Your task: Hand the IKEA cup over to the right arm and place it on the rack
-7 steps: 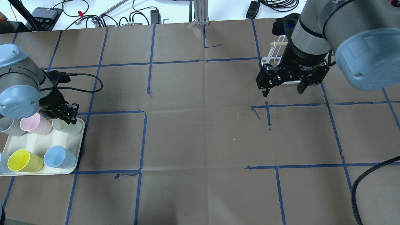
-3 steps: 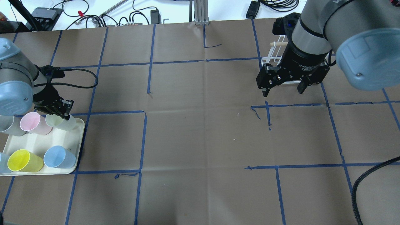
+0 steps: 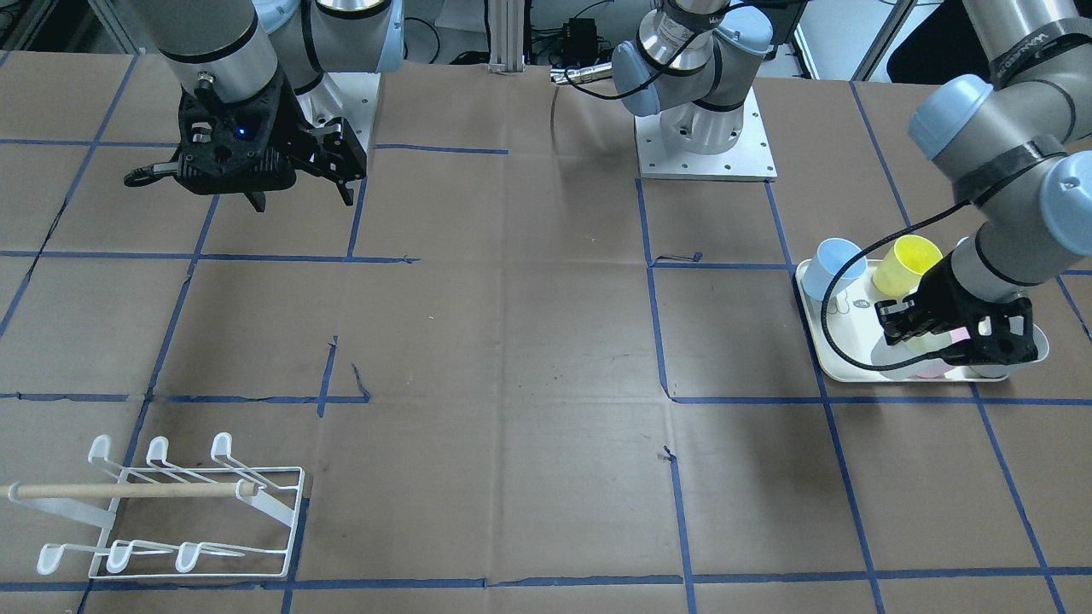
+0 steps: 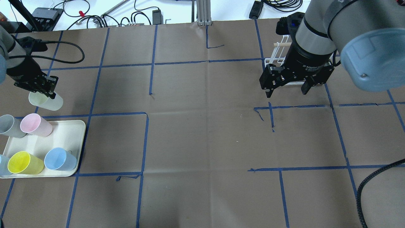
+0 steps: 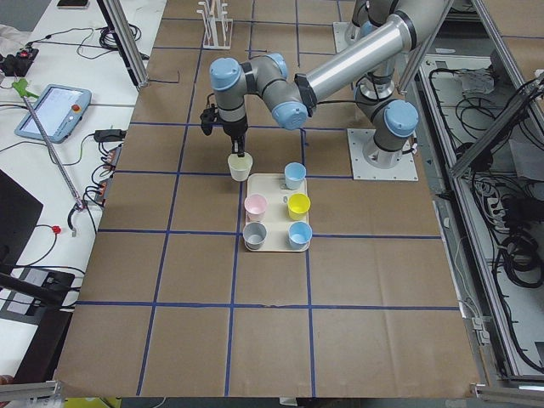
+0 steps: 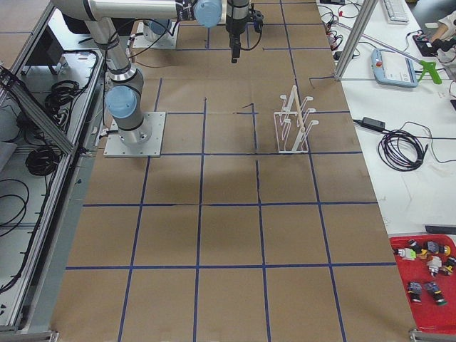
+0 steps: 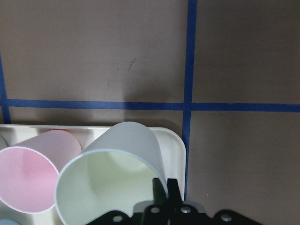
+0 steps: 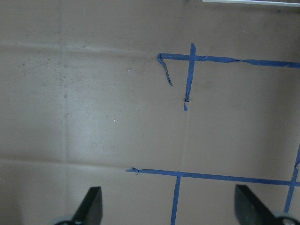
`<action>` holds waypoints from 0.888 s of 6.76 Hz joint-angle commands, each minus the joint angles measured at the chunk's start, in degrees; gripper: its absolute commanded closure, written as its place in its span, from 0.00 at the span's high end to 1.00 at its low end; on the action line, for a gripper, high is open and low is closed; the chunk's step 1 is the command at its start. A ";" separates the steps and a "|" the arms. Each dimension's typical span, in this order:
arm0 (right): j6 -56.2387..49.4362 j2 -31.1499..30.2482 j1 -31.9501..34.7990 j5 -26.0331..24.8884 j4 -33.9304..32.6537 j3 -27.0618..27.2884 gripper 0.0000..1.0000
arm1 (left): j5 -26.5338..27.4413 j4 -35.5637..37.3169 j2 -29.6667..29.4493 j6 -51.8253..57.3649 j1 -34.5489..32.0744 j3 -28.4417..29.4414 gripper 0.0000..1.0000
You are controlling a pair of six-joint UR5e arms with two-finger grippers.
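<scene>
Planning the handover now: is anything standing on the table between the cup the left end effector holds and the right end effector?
Nothing visible. The pale green cup is gripped by the left end effector; only taped paper lies between it and the open right end effector. The rack stands off that line.

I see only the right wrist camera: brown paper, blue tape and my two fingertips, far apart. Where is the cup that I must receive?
Observer: The left gripper holds the pale green cup by its rim, near a corner of the tray.
Operator: And the rack, where does it stand?
Observer: The rack stands beyond the right gripper, farther from the robot.
Operator: Is any cup on it yet?
Observer: No, the rack bears no cup.
</scene>
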 commanded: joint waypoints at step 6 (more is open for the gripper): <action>0.16 0.26 0.00 3.24 -1.49 0.04 1.00 | -28.21 33.96 -3.73 5.01 -7.01 -0.57 0.00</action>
